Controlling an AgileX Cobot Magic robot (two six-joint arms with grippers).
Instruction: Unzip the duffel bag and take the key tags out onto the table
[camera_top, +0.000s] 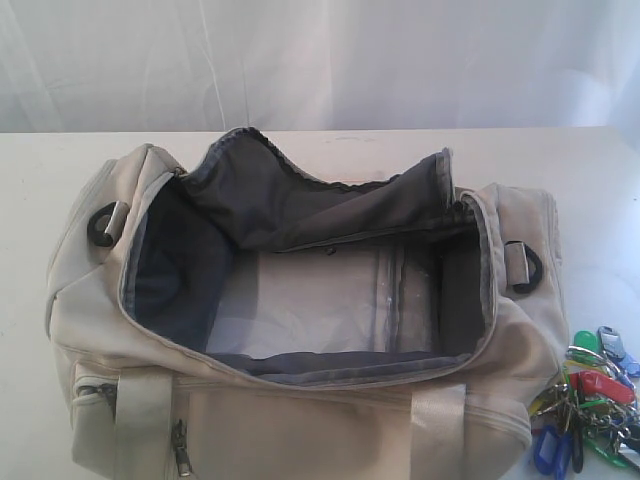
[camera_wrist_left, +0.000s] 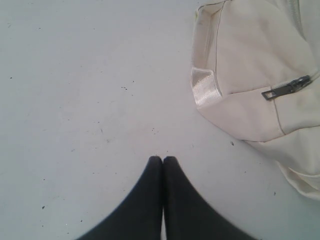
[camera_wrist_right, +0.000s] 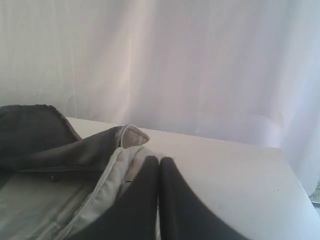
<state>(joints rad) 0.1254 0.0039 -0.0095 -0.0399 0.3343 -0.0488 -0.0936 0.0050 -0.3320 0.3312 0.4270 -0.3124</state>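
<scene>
1. White and plain, the broad flat tabletop (camera_top: 350, 145) is the biggest thing here. It is smooth and matte, with a few tiny dark specks that show in the left wrist view.
2. A pale, translucent white curtain (camera_top: 320, 60) hangs in soft folds behind the table's far edge, lit from behind. Nothing else of the room shows.
3. The large beige fabric duffel bag (camera_top: 300, 420) sits in the near middle of the table.
   - Its main zipper is fully undone, and the top flap (camera_top: 330, 200) is thrown back toward the far side, showing dark grey lining.
   - The inside looks empty down to a pale base panel (camera_top: 300, 300).
   - I judge the unzipping done.
4. The bunch of small red, green and blue plastic key tags on metal rings (camera_top: 590, 400) lies on the table at the near right, just beside the bag's right end and outside it. The taking-out also looks done, so nothing of the task seems left.
5. The dark-fingered left gripper (camera_wrist_left: 162, 159) is clenched on nothing, over plain table near the bag's left end.
6. The right gripper (camera_wrist_right: 159, 160) has its fingers pressed together and holds nothing. It sits in front of the bag's right end.
7. Neither gripper appears in the exterior view.
</scene>
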